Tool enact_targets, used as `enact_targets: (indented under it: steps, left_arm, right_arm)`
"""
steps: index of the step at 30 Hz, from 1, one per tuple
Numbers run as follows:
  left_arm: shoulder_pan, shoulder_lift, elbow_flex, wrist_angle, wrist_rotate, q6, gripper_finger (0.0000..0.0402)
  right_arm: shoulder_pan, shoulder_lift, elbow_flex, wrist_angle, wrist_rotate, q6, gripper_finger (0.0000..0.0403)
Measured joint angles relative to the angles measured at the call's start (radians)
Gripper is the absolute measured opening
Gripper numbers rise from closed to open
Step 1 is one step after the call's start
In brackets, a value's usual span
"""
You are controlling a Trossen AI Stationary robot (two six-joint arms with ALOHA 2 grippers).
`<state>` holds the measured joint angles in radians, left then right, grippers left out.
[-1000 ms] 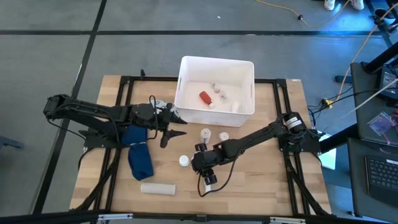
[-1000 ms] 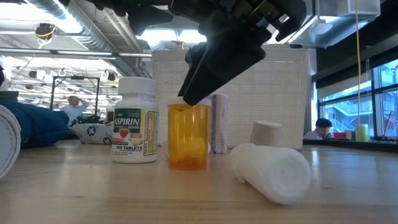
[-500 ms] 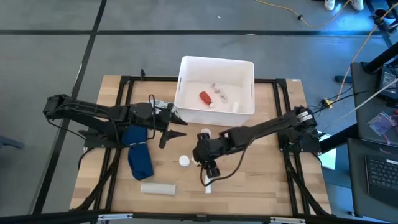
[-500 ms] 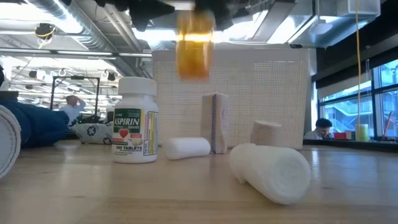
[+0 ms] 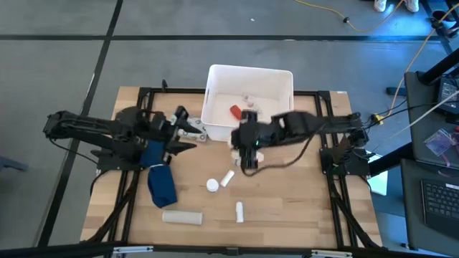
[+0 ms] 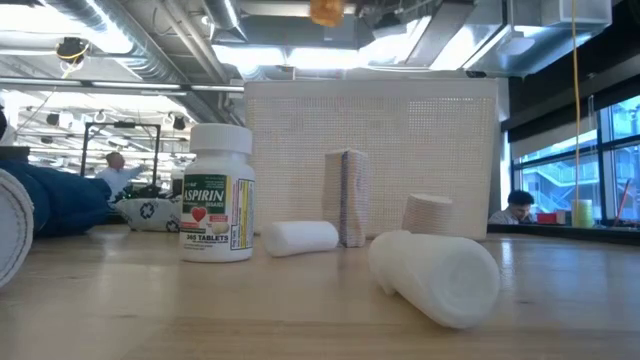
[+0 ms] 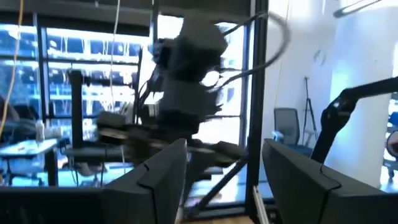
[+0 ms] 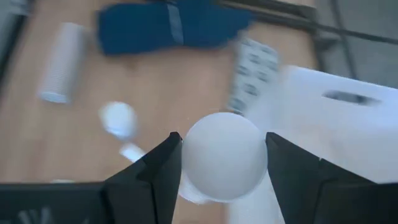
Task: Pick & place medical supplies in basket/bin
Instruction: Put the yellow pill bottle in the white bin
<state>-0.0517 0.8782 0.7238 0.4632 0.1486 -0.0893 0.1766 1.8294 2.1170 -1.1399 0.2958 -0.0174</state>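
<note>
An orange pill bottle with a white cap (image 8: 222, 155) is held in my right gripper (image 5: 247, 159), high above the table at the near wall of the white bin (image 5: 247, 127). Only its orange bottom (image 6: 325, 10) shows in the low view. Inside the bin lie a red-orange bottle (image 5: 235, 111) and small white items. My left gripper (image 5: 185, 142) hovers open and empty left of the bin, over the blue cloth's far end. An aspirin bottle (image 5: 213, 185) stands upright on the table, and a small white roll (image 5: 227, 178) lies beside it. My right gripper pinches the orange bottle between its two fingers (image 8: 158, 171), which stand on opposite sides at its capped top (image 8: 186, 165). They come from above, slanting down. The bottle is lifted clear of the table, cap up, and its body hangs below the fingers.
A long blue cloth (image 5: 159, 175) lies at the left. A white gauze roll (image 5: 181, 216) and a small tube (image 5: 239, 211) lie near the front edge. A dotted blister pack (image 5: 193, 127) lies beside the bin's left corner. Black frame rails run along the table's sides.
My right gripper has lifted the orange bottle off the table and carried it up and toward the far edge, to the bin's near wall. My left gripper has risen, tipped its fingers upward and drawn back a little toward the table's left edge, still open.
</note>
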Motion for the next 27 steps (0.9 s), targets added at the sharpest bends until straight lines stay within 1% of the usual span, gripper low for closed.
enact_targets:
  steps: [4, 7, 11, 15, 18, 23, 27]
  left_arm:
    - [0.0, -0.032, 0.0, -0.001, 0.0, 0.039, 0.0203]
    - [0.0, -0.035, 0.0, -0.003, 0.0, 0.079, 0.0203]
    - [0.0, -0.034, 0.0, -0.014, 0.0, 0.128, 0.0203]
    - [0.0, -0.032, 0.0, -0.029, -0.001, 0.158, 0.0203]
    - [0.0, -0.032, 0.0, -0.028, -0.001, 0.17, 0.0203]
    - [0.0, -0.032, 0.0, -0.033, -0.001, 0.196, 0.0203]
    - [0.001, -0.032, 0.0, -0.049, -0.013, 0.227, 0.0203]
  right_arm:
    - [-0.101, 0.001, 0.045, -0.105, 0.017, -0.067, 0.0201]
    - [-0.194, 0.001, 0.049, -0.116, 0.012, -0.125, 0.0201]
    - [-0.341, 0.001, 0.005, -0.087, -0.091, -0.163, 0.0201]
    - [-0.469, 0.001, -0.115, 0.084, -0.202, -0.176, 0.0202]
    - [-0.523, 0.001, -0.238, 0.266, -0.27, -0.182, 0.0202]
    - [-0.56, 0.003, -0.441, 0.535, -0.279, -0.201, 0.0202]
    - [-0.563, 0.003, -0.564, 0.662, -0.282, -0.201, 0.0202]
